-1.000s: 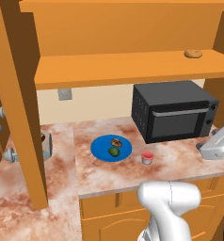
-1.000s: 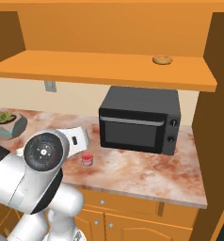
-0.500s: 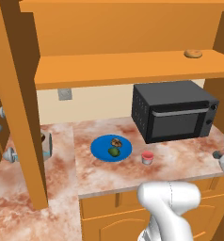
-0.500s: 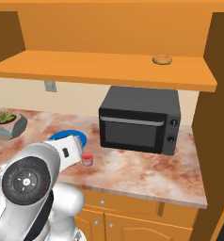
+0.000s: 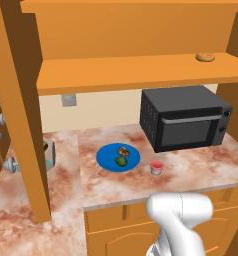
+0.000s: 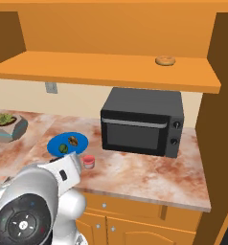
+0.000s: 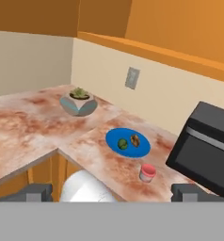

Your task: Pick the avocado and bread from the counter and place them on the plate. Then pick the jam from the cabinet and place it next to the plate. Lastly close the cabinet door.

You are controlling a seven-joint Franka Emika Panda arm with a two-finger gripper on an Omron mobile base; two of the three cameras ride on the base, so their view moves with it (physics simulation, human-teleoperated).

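Marbled stone table [image 5: 201,170]: tool [image 7: 112,194] gaping, empty; tall orange wooden cabinet door [image 5: 21,110], rigid, wants pushing at its free edge.

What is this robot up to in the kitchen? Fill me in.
The small dark green avocado and the speckled brown bread already lie on the flat blue plate. The small pinkish-red jam jar stands on the marbled stone counter just beside the plate. The tall orange cabinet door is still open. The tool's open fingertips hold nothing.
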